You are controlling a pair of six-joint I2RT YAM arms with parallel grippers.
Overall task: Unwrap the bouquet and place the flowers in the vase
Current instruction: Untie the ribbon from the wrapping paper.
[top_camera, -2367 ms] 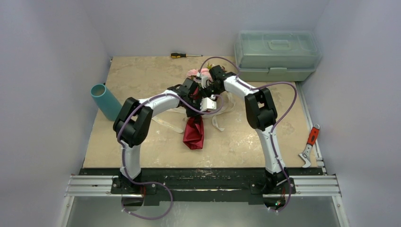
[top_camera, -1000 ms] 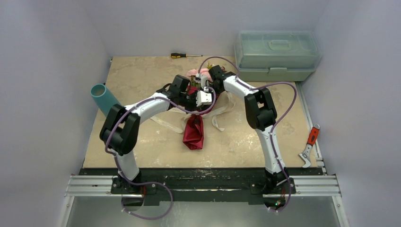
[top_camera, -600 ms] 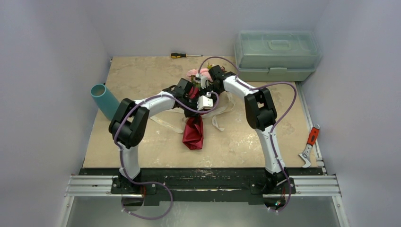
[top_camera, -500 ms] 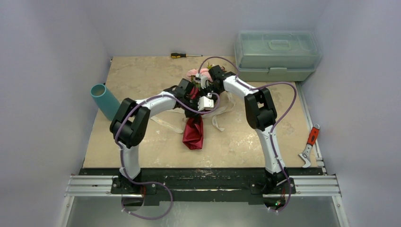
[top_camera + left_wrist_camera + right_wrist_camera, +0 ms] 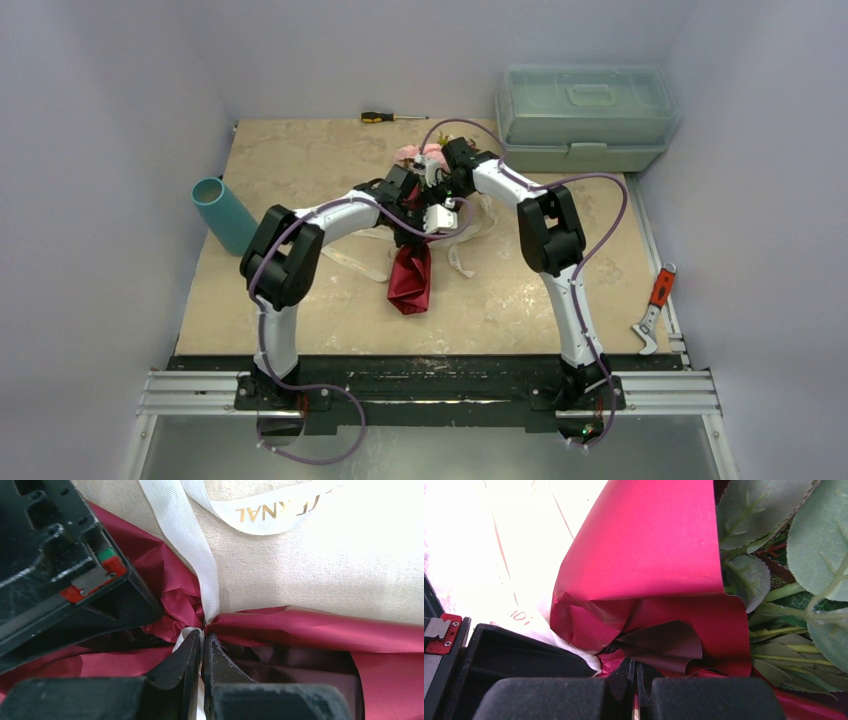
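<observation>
The bouquet lies mid-table, its pink flowers (image 5: 420,153) pointing away and its maroon paper (image 5: 410,280) toward me. In the left wrist view my left gripper (image 5: 204,638) is shut on the cream ribbon (image 5: 200,555) where it cinches the crumpled paper (image 5: 325,630). In the right wrist view my right gripper (image 5: 635,669) is shut on a fold of the maroon paper (image 5: 649,545), with green leaves (image 5: 819,540) and stems just to the right. The two grippers sit close together over the wrap. The teal vase (image 5: 222,212) stands at the table's left edge.
A pale green toolbox (image 5: 585,115) fills the back right corner. A screwdriver (image 5: 390,117) lies at the back edge. A red-handled tool (image 5: 655,305) rests off the right side. Loose ribbon tails (image 5: 350,262) trail across the tabletop left of the paper.
The left arm swung out to the left, then came back toward the bouquet. Its jaws parted a little and closed again on the ribbon. The right arm held still.
</observation>
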